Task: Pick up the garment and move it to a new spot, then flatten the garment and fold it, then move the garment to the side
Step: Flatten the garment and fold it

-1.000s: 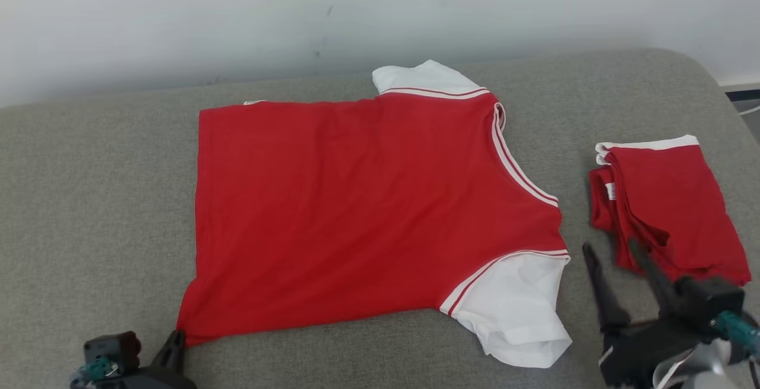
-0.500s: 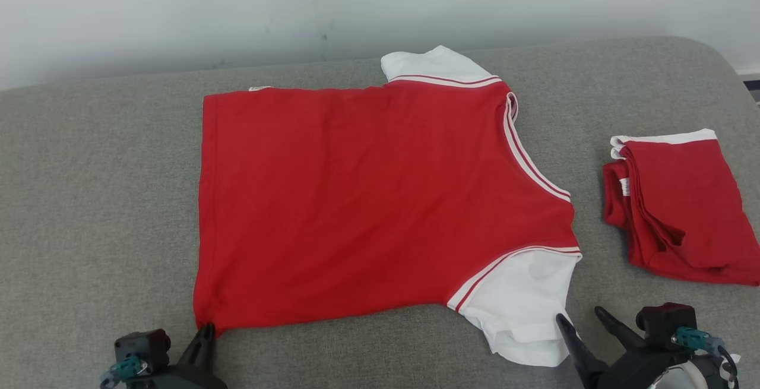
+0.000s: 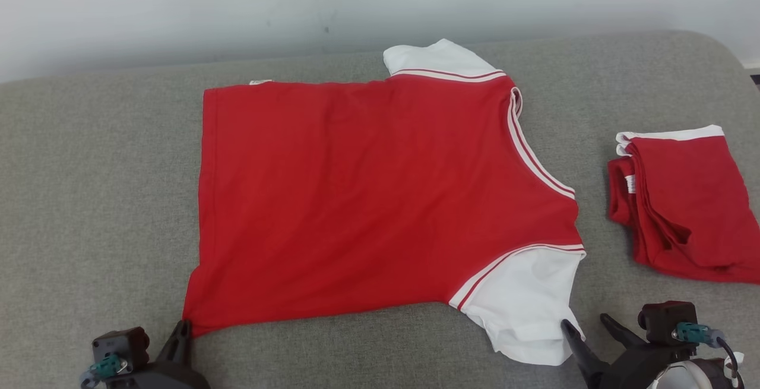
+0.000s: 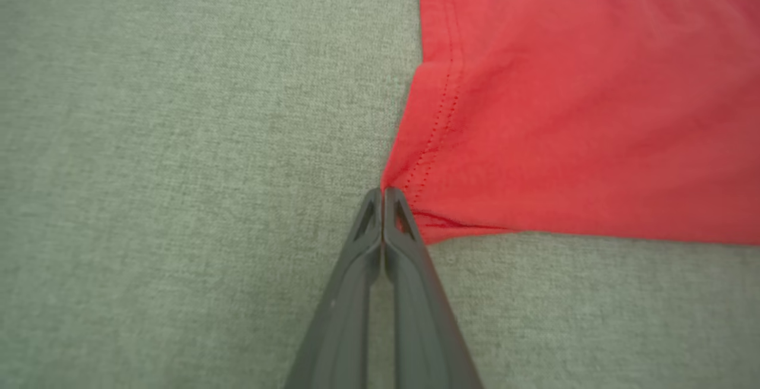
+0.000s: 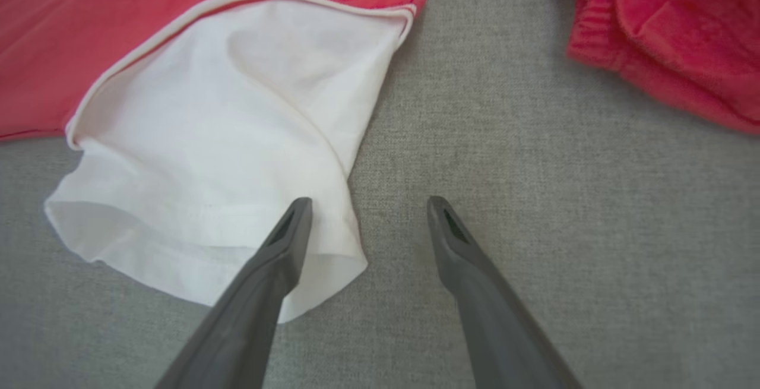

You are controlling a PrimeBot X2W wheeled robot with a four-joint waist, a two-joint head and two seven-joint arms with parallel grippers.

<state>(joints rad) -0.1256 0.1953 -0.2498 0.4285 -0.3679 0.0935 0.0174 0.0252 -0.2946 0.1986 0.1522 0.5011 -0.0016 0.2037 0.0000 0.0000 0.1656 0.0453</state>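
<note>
Two pincers, one shirt (image 3: 368, 199).
It lies spread across the cushion (image 3: 89, 199); our left pincer (image 4: 383, 193) is clamped on the near-left hem corner, we judge to tauten it, while our right pincer (image 5: 369, 200) stands apart astride the edge of the near sleeve (image 5: 225, 139), ready to grip.

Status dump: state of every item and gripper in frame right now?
red T-shirt: spread flat, not yet folded
white sleeve: rumpled, cuff gaping
folded red garment: folded, apart on the right
left gripper: shut, pinching the T-shirt's hem corner
right gripper: open, one finger over the sleeve cuff
</note>
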